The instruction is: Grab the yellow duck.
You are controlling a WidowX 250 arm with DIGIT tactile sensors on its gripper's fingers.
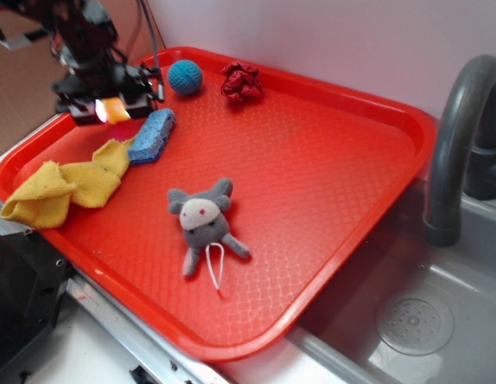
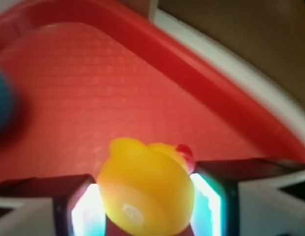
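Gripping the yellow duck (image 2: 145,189), hand (image 1: 110,110) clenched on it, at the red tray's (image 1: 328,160) far corner; no legible writing anywhere.

A tray (image 1: 352,136) is filling most of the exterior view, its lower right corner hanging over a sink (image 1: 440,320). At upper left, the gripper (image 1: 110,108) is sitting with the duck (image 1: 114,110) between its fingers. Just right of it a sponge (image 1: 153,134) is lying, overlapping a cloth (image 1: 60,188) at far left. Along the top a ball (image 1: 185,77) and a scrunchie (image 1: 241,81) are lying side by side. A stuffed mouse (image 1: 203,224) is lying at centre. A faucet (image 1: 456,136) is standing at right.
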